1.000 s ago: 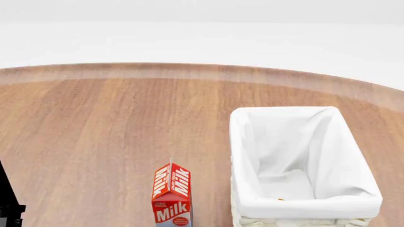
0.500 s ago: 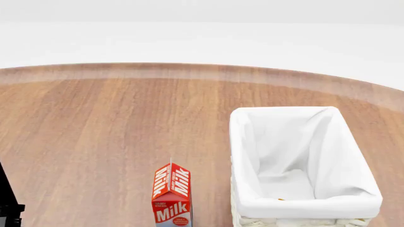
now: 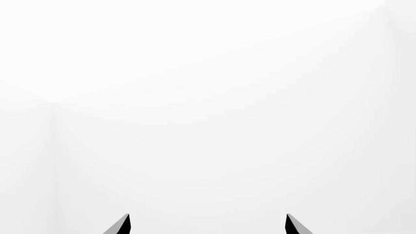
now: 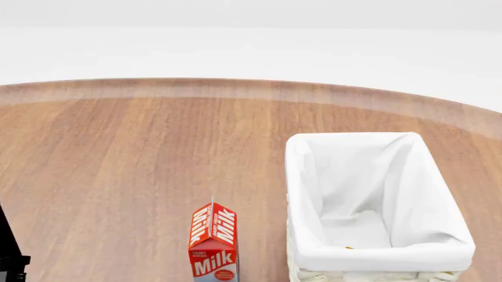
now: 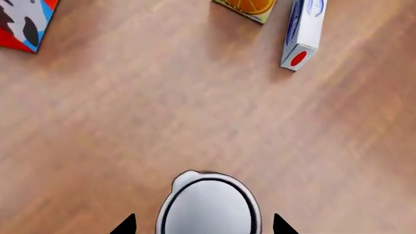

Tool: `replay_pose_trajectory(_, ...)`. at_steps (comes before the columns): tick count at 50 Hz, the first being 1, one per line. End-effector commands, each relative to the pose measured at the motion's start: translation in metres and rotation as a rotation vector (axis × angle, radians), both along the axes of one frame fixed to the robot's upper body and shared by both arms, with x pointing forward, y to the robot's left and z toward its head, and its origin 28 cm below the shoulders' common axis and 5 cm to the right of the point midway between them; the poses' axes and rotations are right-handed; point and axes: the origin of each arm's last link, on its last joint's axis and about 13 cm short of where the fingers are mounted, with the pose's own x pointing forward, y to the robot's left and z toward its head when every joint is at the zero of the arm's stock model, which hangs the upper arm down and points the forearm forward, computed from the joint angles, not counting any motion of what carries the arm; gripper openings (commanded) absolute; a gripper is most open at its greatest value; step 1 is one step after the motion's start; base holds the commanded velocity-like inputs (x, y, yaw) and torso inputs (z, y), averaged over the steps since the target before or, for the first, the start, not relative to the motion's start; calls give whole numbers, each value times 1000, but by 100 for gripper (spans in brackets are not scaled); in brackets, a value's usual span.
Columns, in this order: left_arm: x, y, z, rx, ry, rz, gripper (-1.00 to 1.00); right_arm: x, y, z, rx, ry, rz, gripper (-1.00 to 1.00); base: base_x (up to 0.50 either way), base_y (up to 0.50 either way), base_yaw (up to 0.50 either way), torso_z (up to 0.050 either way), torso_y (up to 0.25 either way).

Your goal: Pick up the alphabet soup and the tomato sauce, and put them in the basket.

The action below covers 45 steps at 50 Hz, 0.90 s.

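A rectangular cream wicker basket with white cloth lining (image 4: 451,249) is sitting on the brown wooden table (image 4: 141,158), and a red milk carton (image 4: 213,242) is standing upright just beside it.

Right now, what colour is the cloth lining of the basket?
White. The lining covers the basket inside and folds over its rim; the head view shows it best.

The head camera looks forward and down over the wooden table (image 4: 117,153). The left wrist camera faces only blank white. The right wrist camera looks straight down, close above the tabletop, sharing that wood surface with the head view.
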Motion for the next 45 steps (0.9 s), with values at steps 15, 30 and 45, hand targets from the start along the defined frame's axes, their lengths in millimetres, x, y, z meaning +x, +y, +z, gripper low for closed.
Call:
replay_pose_trajectory(15, 1, 0, 1, 0, -1, 0, 100, -2, -1, -14, 7, 20, -12, 100, 0, 0, 0, 0, 0)
replay_pose_trajectory(30, 0, -1, 0, -1, 2, 0, 100, -4, -2, -25, 9, 44, -25, 100, 0, 0, 0, 0, 0)
replay_pose_trajectory(45, -1, -1, -1, -2, 4, -2, 100, -7, -2, -26, 25, 36, -18, -100, 0, 0, 0, 0, 0)
